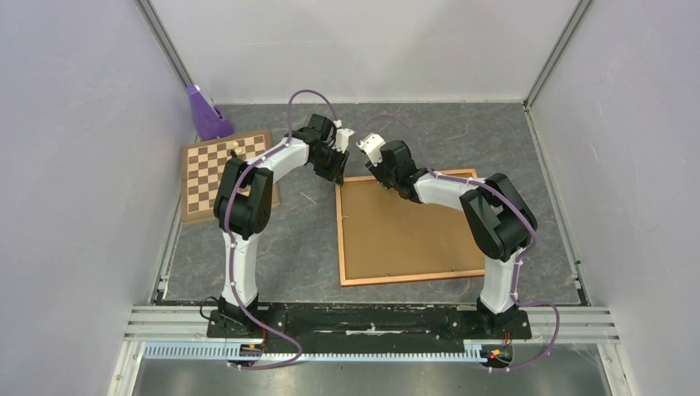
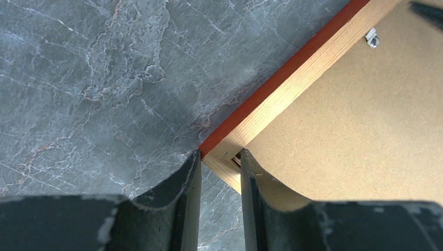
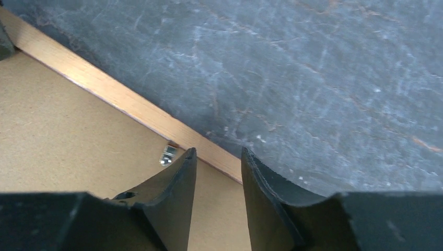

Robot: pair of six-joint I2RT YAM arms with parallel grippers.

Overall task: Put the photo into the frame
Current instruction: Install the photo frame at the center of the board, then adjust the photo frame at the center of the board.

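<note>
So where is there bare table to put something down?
Bare table lies between the chessboard and the frame, in the strip beyond its far rail, and along its right side. It is crowded at the frame's far left corner, where the left gripper and right gripper meet.

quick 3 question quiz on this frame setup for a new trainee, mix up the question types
1. True or false: the frame lies back up, with a brown backing panel inside its rails.
2. Where do the left gripper's jaws stand on the frame? A) far-left corner B) near-right corner C) middle of the near rail
3. Fill in: the right gripper's jaws straddle the frame's ___ rail.

Key: 1 true; 2 A; 3 far
</note>
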